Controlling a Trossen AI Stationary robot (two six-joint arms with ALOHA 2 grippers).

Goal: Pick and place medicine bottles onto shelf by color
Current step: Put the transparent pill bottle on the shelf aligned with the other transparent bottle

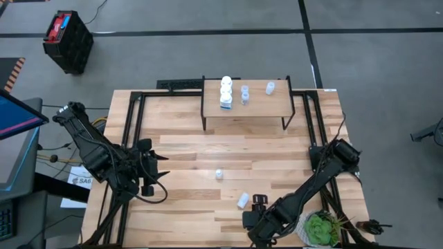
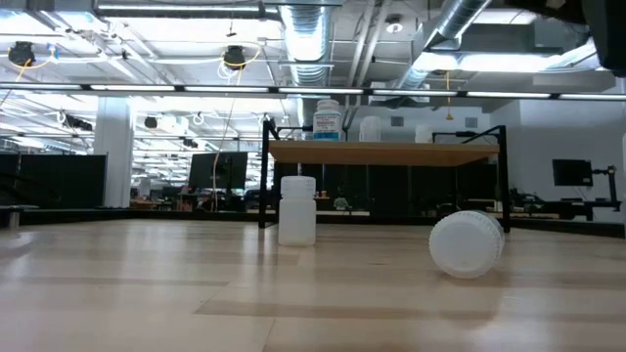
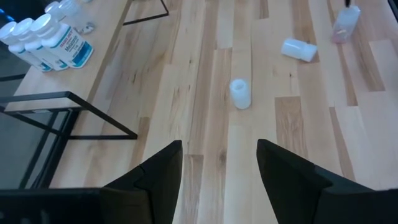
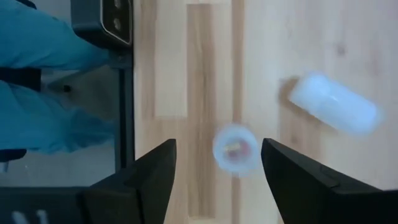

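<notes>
Cylindrical white plastic medicine bottles (image 1: 226,91) on smooth wooden shelf (image 1: 277,106)

Blurred beyond reading: the small bottle (image 4: 235,149) just ahead of the right gripper (image 4: 217,163), and the lying bottle (image 4: 336,103) beside it. Cut off at the edge: blue-clad legs of a person (image 4: 43,81) off the surface. Too small to read: labels on the shelf bottles (image 1: 226,93).
</notes>
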